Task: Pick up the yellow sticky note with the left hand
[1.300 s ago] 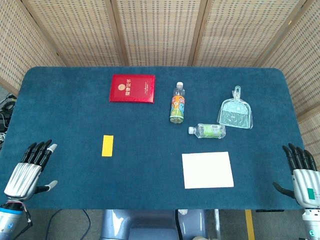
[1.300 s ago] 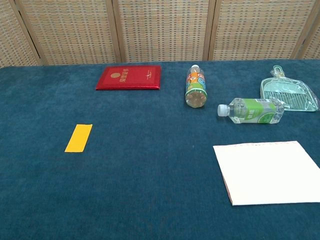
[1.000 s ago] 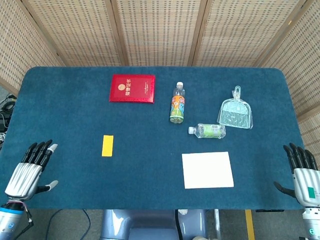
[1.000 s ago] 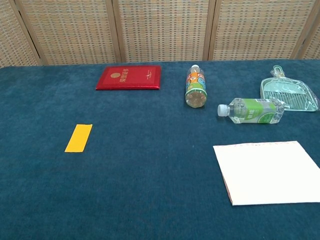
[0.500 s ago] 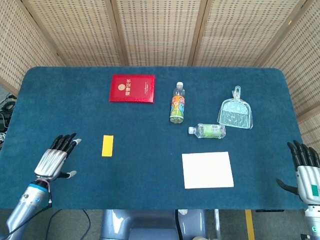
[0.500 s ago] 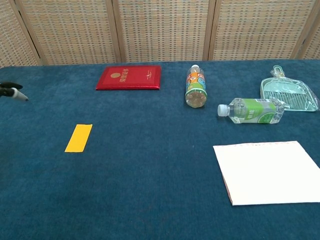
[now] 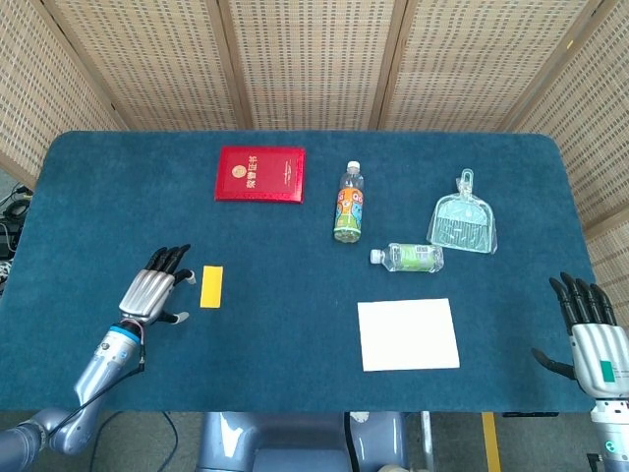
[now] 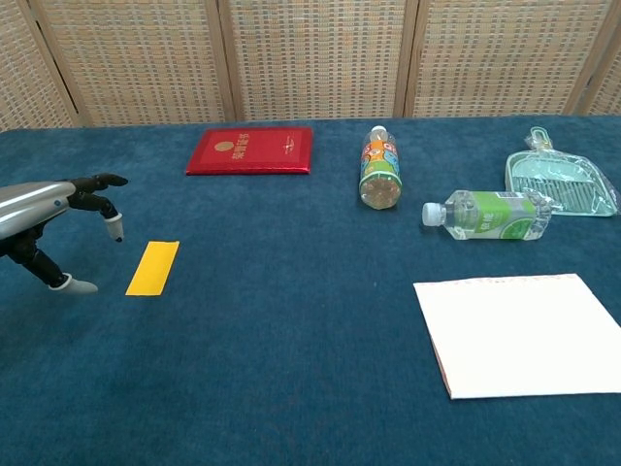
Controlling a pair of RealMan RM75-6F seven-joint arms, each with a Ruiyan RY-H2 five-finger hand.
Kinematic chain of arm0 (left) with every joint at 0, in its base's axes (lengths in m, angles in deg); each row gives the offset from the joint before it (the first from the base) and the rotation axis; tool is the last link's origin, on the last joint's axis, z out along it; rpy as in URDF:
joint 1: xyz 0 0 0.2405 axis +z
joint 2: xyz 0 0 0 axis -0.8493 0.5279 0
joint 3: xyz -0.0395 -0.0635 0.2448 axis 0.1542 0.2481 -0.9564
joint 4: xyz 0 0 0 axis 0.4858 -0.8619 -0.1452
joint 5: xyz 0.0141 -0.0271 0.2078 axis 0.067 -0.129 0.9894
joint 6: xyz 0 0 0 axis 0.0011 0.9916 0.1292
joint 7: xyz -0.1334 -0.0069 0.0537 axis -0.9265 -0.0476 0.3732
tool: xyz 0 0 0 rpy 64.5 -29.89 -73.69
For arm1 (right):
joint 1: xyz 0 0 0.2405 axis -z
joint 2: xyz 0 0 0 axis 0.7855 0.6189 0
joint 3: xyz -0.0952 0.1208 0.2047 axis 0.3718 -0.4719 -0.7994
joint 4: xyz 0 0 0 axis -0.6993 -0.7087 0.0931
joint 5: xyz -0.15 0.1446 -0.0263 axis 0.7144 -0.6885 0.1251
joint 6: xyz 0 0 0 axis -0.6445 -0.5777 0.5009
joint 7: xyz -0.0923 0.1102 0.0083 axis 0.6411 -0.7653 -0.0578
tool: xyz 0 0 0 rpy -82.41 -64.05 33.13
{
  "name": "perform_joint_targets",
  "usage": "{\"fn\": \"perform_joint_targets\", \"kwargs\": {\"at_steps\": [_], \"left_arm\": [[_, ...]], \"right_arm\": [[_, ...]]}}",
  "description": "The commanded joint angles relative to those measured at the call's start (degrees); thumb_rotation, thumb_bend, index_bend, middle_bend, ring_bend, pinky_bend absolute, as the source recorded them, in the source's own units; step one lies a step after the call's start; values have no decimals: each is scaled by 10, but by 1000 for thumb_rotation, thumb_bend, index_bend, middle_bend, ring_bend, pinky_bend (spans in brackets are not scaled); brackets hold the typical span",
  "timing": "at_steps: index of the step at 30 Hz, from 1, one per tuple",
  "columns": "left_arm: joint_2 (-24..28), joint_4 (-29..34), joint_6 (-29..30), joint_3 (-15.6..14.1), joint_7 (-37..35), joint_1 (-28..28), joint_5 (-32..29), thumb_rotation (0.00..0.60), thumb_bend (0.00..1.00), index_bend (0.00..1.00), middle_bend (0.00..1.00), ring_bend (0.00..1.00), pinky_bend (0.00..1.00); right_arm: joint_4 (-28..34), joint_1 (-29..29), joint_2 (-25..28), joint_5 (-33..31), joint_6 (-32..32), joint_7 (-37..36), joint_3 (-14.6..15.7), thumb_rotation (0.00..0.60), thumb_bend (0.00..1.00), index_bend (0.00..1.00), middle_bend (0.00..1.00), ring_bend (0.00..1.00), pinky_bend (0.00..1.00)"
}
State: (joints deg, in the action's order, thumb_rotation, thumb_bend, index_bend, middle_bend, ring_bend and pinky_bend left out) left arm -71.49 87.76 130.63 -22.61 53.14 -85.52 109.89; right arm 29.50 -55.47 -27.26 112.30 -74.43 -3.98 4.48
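Observation:
The yellow sticky note (image 7: 211,286) (image 8: 153,267) lies flat on the blue table cloth, left of centre. My left hand (image 7: 153,287) (image 8: 50,221) hovers just to its left, fingers apart and holding nothing, fingertips close to the note's left edge without touching it. My right hand (image 7: 588,336) stays at the table's near right corner, fingers spread and empty; the chest view does not show it.
A red booklet (image 7: 260,174) lies at the back. An orange-labelled bottle (image 7: 348,206) and a green-labelled bottle (image 7: 410,257) lie near the middle, a clear dustpan (image 7: 463,221) to their right. A white sheet (image 7: 408,334) sits near the front edge.
My left hand has travelled from the table's near left corner rightward and forward, arriving beside the sticky note. The right hand has barely shifted. The note has not moved.

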Motion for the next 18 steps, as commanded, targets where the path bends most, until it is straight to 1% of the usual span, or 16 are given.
{"fn": "perform_joint_targets", "kwargs": {"at_steps": [1, 5, 18], "left_arm": [[-20, -21, -6, -2, -16, -9, -2, 600, 183, 434, 0, 0, 0], [-36, -45, -6, -4, -27, -15, -1, 600, 210, 443, 0, 0, 0], [-73, -94, -24, -8, -50, -32, -14, 600, 189, 449, 0, 0, 0]], "right_arm": [[2, 0, 0, -1, 1, 2, 1, 600, 0, 33, 0, 0, 0], [2, 0, 0, -3, 2, 2, 1, 600, 0, 36, 0, 0, 0], [0, -3, -1, -11, 10, 5, 1, 600, 0, 45, 0, 0, 0]]}}
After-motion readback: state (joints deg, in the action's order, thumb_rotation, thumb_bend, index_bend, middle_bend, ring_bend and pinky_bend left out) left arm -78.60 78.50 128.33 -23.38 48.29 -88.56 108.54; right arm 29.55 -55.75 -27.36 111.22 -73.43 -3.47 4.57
